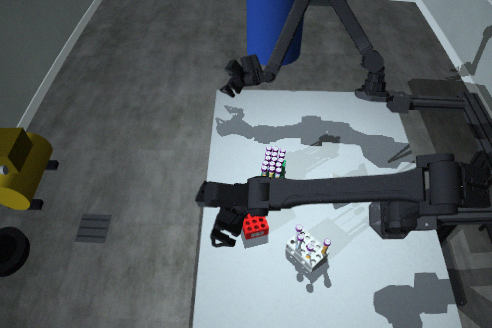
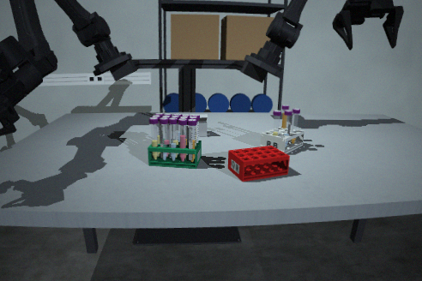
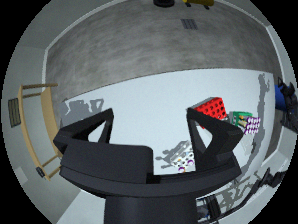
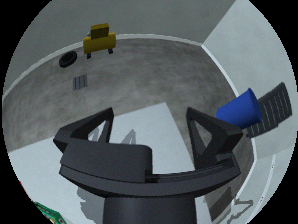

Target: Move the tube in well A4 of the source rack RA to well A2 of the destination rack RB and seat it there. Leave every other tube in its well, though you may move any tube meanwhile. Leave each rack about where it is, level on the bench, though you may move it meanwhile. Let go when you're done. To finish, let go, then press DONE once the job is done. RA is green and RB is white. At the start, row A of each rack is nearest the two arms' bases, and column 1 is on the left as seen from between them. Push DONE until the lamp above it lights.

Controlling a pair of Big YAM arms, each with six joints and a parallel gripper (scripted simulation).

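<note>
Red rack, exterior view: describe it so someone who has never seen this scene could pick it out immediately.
On the pale grey table, toward its near edge, sits a low red rack with round holes. Unlike the green and white racks behind it, it holds no tubes.

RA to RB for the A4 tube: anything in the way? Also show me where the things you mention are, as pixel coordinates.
No rack visible on the direct line. Red rack [image 1: 255, 227] [image 2: 258, 158] [image 3: 214, 107] sits beside it, on the side away from the bases. Left arm [image 1: 344, 192] [image 2: 282, 32] [image 3: 150, 210] crosses the top view between them, overhead; clearance unclear.
</note>
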